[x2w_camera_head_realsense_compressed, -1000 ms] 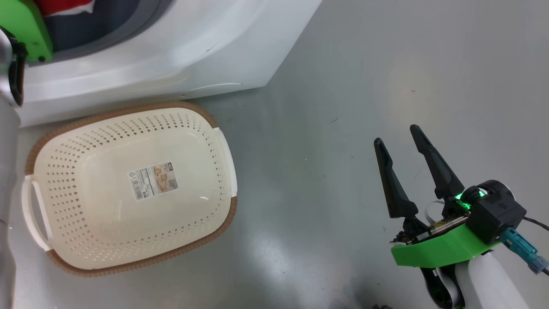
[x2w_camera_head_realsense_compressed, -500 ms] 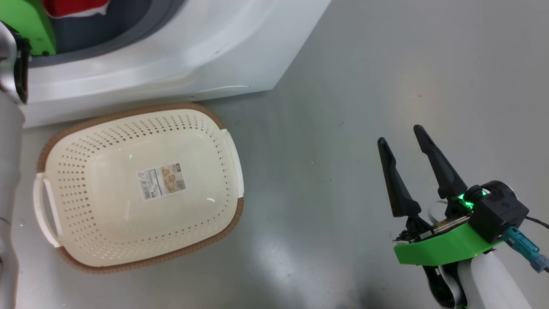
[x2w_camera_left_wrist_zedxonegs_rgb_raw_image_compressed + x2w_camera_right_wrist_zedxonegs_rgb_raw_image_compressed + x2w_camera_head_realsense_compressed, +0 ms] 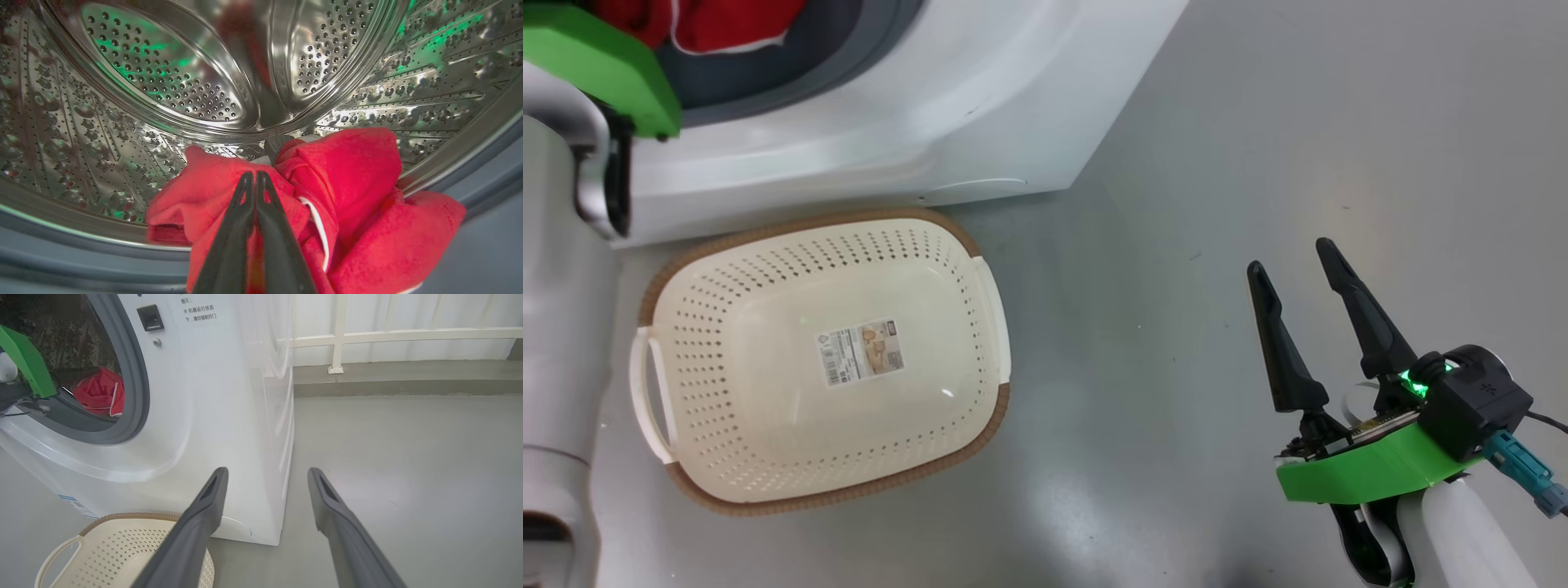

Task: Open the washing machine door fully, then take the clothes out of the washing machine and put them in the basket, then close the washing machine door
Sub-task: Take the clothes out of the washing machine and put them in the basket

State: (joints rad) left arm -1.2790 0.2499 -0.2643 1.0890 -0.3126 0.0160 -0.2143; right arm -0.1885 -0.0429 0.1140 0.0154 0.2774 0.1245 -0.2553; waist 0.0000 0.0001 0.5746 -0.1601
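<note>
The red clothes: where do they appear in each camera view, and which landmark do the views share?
Head view: clothes at top left edge.
Left wrist view: clothes lower centre-right, in the drum.
Right wrist view: clothes left, inside the opening.
Shared landmark: grey door seal.

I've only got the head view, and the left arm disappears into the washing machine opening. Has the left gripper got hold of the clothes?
Observer: Yes. In the left wrist view the left gripper is shut on the clothes, its fingertips together in the red fabric.
Operator: Are the clothes out of the drum?
Observer: No. They lie at the bottom of the steel drum, with one fold spilling over the grey seal at the front.
</note>
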